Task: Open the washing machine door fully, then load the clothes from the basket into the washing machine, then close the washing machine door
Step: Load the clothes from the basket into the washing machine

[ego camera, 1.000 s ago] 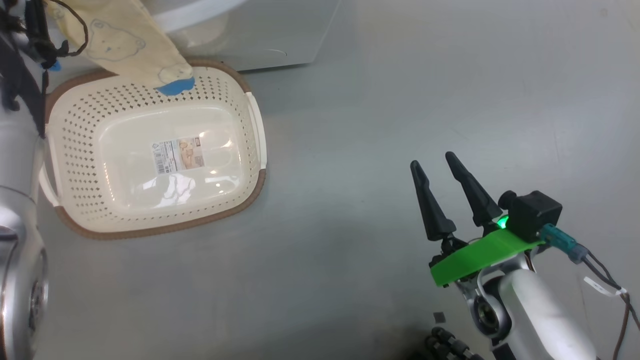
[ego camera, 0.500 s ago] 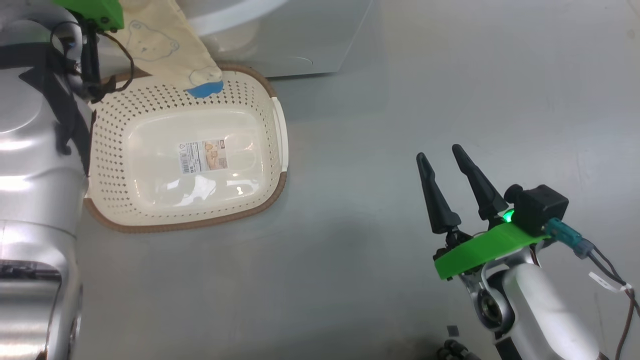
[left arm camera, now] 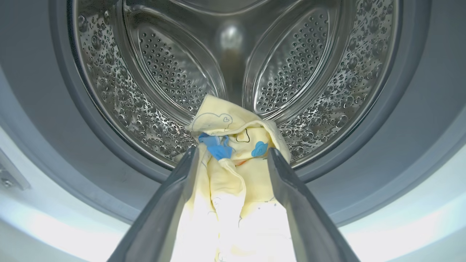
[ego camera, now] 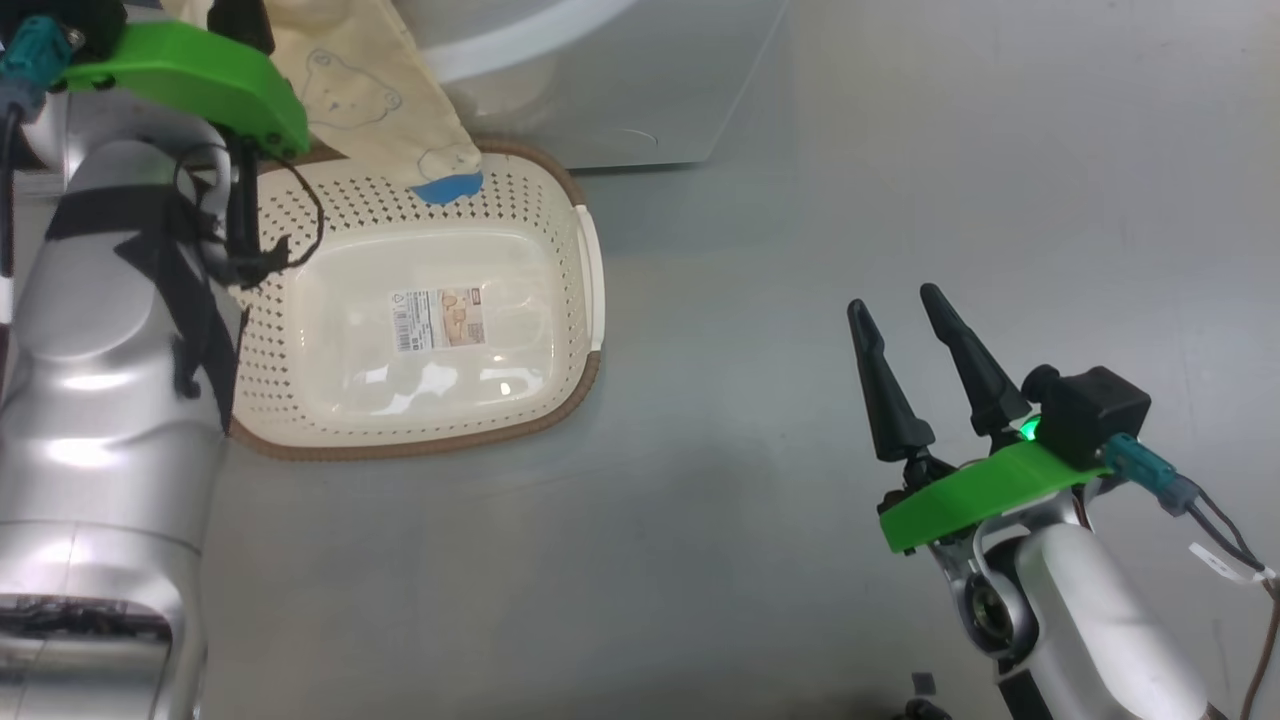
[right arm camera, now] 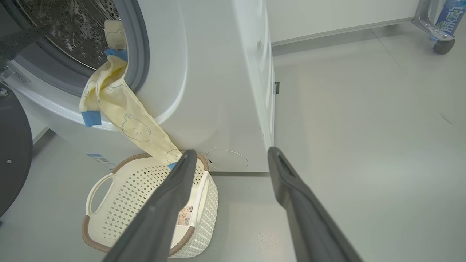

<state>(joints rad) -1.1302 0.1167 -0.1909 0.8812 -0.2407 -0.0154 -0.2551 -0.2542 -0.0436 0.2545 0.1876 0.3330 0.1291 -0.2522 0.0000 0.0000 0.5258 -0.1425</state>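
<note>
The washing machine point(right arm camera: 218, 91) stands with its black door point(right arm camera: 12, 145) swung open at the left. The pale-yellow clothes point(right arm camera: 127, 116) hang out of the steel drum point(left arm camera: 164, 72), over the grey seal. Their blue-tipped end reaches the far rim of the cream basket point(right arm camera: 123, 203). In the left wrist view my left gripper point(left arm camera: 233, 150) points into the drum, open, and the clothes point(left arm camera: 225, 174) lie loosely between its wide-apart fingers. My right gripper point(ego camera: 892, 298) hovers open over bare floor to the right of the basket point(ego camera: 420, 450), holding nothing. The clothes point(ego camera: 360, 90) show at the top of the head view.
My pale left forearm point(ego camera: 110, 350) with its green mount point(ego camera: 180, 80) stands along the basket's left side. A wheeled metal stand point(right arm camera: 437, 22) is far off at the right. Grey floor stretches between the basket and my right arm.
The head camera has turned, so the whole picture has slid right. My left forearm and its green mount now show at the left. The clothes still hang to the basket's rim.
</note>
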